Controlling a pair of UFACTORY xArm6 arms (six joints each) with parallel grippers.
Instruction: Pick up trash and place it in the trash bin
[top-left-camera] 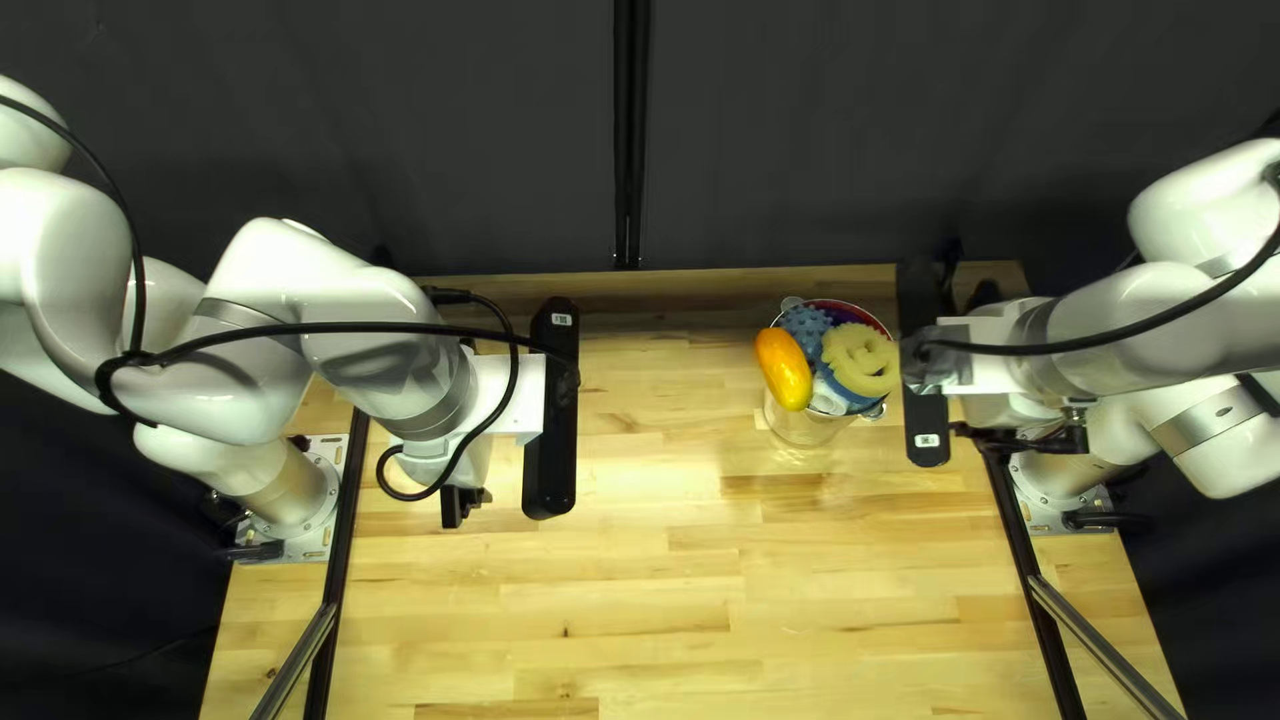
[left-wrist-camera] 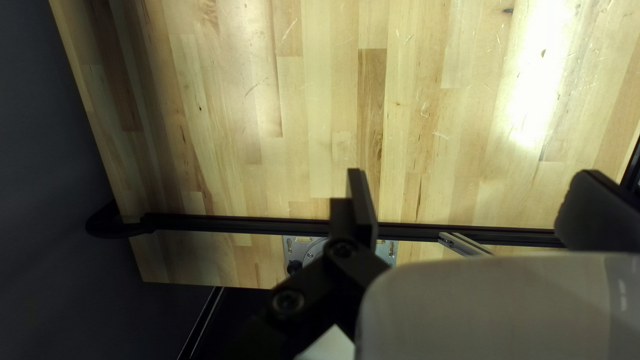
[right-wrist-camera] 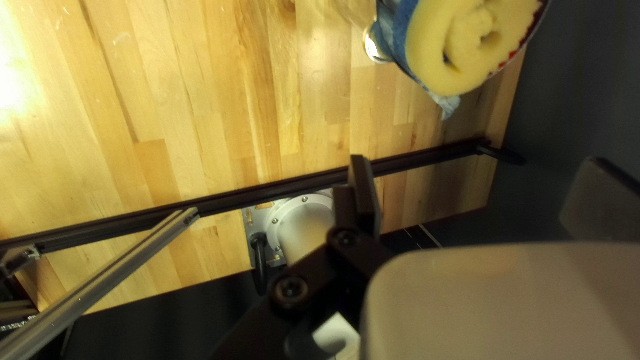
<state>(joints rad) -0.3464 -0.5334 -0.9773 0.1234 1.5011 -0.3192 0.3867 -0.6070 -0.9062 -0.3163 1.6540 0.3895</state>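
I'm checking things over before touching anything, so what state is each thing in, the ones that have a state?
Left gripper: open, holding nothing.
Right gripper: open, holding nothing.
Trash bin: upright, without a lid, filled to its rim.
Orange oblong piece: tilted, lying over the bin's rim.
Yellow piece: curled into a ring, on top of the bin's contents.

Dark curtain (top-left-camera: pixel 400 120) behind wooden table (top-left-camera: pixel 640 587).

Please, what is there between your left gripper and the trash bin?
Between my left gripper and the bin, the top left view shows my left arm's black bar close to the gripper, then only bare table.
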